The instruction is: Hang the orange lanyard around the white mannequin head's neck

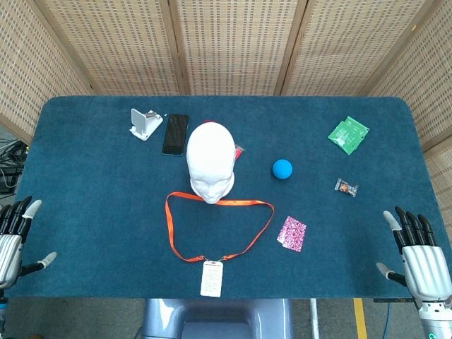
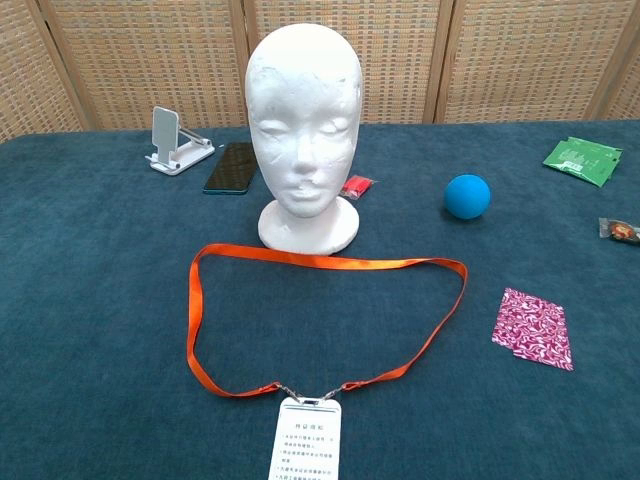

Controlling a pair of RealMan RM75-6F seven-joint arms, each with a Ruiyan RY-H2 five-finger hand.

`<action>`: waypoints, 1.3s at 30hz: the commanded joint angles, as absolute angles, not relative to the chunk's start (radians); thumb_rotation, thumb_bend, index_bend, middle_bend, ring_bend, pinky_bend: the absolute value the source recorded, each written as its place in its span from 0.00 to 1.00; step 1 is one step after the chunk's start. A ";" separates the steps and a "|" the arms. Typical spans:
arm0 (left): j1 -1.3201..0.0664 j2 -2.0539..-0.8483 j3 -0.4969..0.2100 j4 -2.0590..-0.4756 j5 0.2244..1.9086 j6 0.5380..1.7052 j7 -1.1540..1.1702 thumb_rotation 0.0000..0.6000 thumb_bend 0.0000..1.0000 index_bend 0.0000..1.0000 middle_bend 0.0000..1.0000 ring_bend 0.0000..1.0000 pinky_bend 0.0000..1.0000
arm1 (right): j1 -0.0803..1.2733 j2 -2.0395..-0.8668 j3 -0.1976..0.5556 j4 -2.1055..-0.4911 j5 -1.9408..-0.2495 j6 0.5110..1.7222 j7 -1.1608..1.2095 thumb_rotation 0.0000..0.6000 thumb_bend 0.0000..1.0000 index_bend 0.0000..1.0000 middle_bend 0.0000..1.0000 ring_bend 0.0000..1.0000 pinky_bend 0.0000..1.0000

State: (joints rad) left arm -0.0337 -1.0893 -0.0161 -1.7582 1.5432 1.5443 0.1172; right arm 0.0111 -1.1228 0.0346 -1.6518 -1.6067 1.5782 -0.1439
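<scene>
The white mannequin head (image 1: 210, 159) (image 2: 303, 120) stands upright near the table's middle, facing me. In front of its base the orange lanyard (image 1: 171, 229) (image 2: 330, 262) lies flat in an open loop, with a white badge card (image 1: 212, 278) (image 2: 306, 440) clipped on at the near edge. My left hand (image 1: 14, 236) hovers at the table's near left corner, fingers spread, holding nothing. My right hand (image 1: 421, 256) is at the near right corner, fingers apart and empty. Both hands are far from the lanyard, and neither shows in the chest view.
A white phone stand (image 1: 144, 123) and a black phone (image 1: 175, 133) lie behind the head to the left. A blue ball (image 1: 282, 169), pink patterned packet (image 1: 292, 233), green packet (image 1: 348, 134) and small candy (image 1: 346, 187) sit on the right. A red item (image 2: 356, 186) peeks out behind the head.
</scene>
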 commanded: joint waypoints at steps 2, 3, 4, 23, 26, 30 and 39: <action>-0.034 -1.091 -0.016 -1.757 1.542 1.543 0.117 1.00 0.00 0.00 0.00 0.00 0.00 | 0.012 -1.125 0.033 -1.650 -1.606 1.574 -0.146 1.00 0.00 0.01 0.00 0.00 0.00; -0.035 -1.091 -0.016 -1.757 1.542 1.542 0.117 1.00 0.00 0.00 0.00 0.00 0.00 | 0.013 -1.125 0.033 -1.650 -1.605 1.573 -0.147 1.00 0.00 0.01 0.00 0.00 0.00; -0.035 -1.091 -0.017 -1.756 1.542 1.542 0.118 1.00 0.00 0.00 0.00 0.00 0.00 | 0.014 -1.126 0.033 -1.649 -1.604 1.570 -0.147 1.00 0.00 0.01 0.00 0.00 0.00; -0.062 -1.122 -0.044 -1.742 1.476 1.495 0.166 1.00 0.00 0.00 0.00 0.00 0.00 | 0.305 -1.139 0.134 -1.738 -1.473 1.149 -0.108 1.00 0.08 0.27 0.00 0.00 0.00; -0.067 -1.122 -0.048 -1.741 1.465 1.487 0.165 1.00 0.00 0.00 0.00 0.00 0.00 | 0.361 -1.182 0.155 -1.721 -1.431 1.081 -0.110 1.00 0.18 0.30 0.00 0.00 0.00; -0.070 -1.122 -0.050 -1.737 1.457 1.480 0.162 1.00 0.00 0.00 0.00 0.00 0.00 | 0.415 -1.240 0.171 -1.694 -1.373 1.018 -0.140 1.00 0.27 0.34 0.00 0.00 0.00; -0.079 -1.128 -0.050 -1.733 1.441 1.461 0.168 1.00 0.00 0.00 0.00 0.00 0.00 | 0.530 -1.384 0.203 -1.629 -1.210 0.930 -0.280 1.00 0.37 0.36 0.00 0.00 0.00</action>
